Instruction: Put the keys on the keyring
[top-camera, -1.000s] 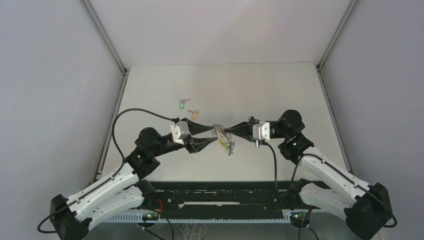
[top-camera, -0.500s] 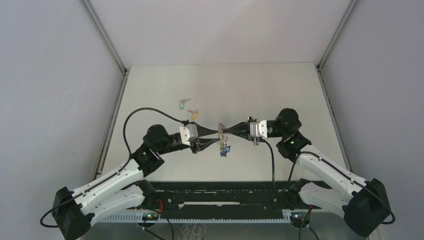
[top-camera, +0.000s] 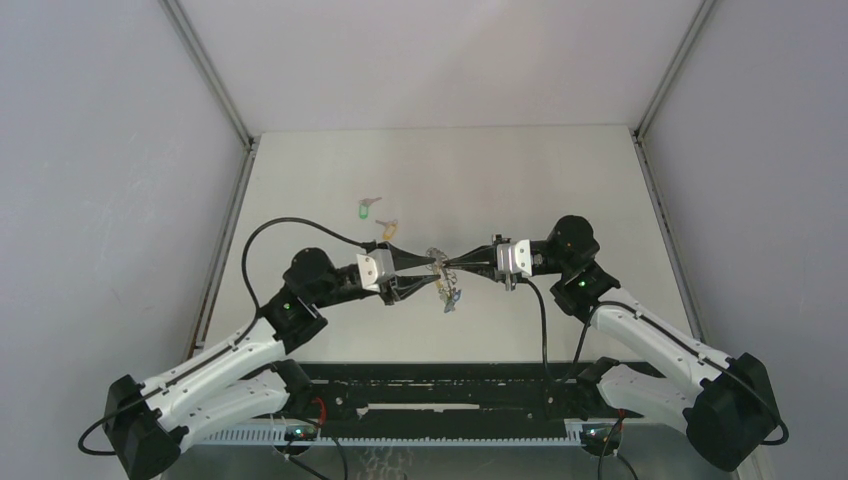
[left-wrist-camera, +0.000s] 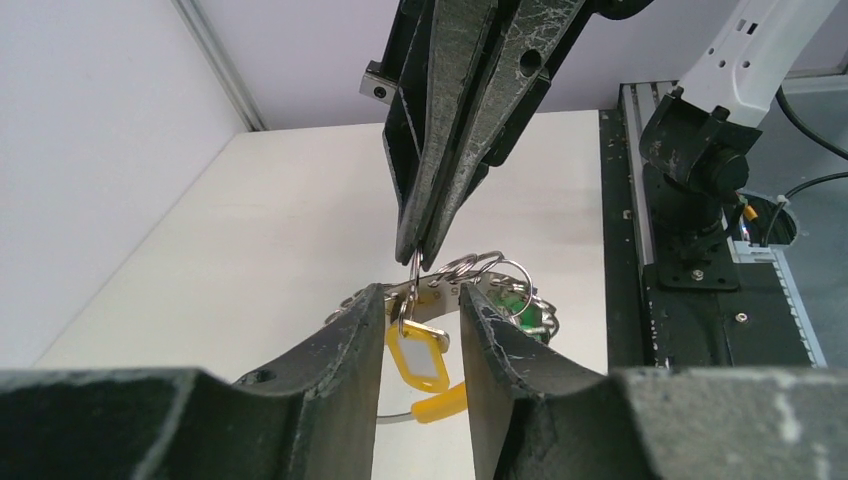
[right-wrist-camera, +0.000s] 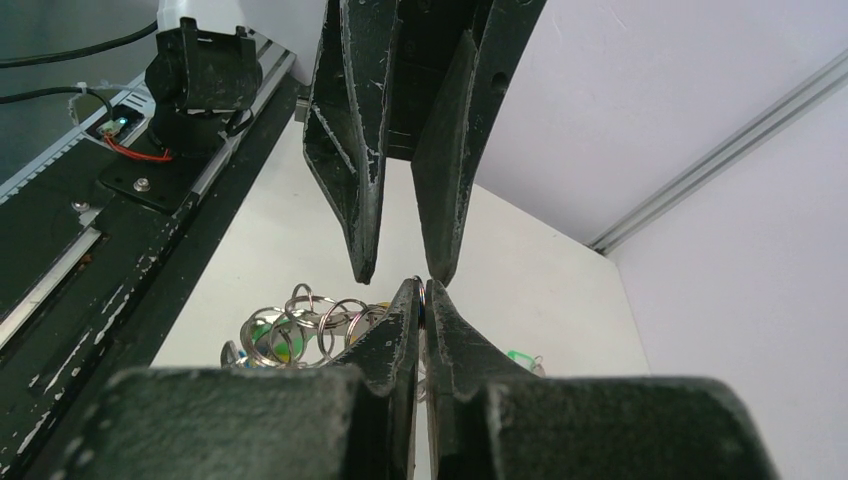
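Both hands are close together above the middle of the table, and the keyring hangs between them. Now the right hand is pinched tight on one thin ring of the keyring. Meeting it tip to tip, the left hand stands at a narrow gap, its fingers either side of the keyring's yellow tag; whether they press anything I cannot tell. Farther off to the left, two keys lie on the table, apart from the keyring: an orange-tagged key and, just beyond it, a green-tagged key.
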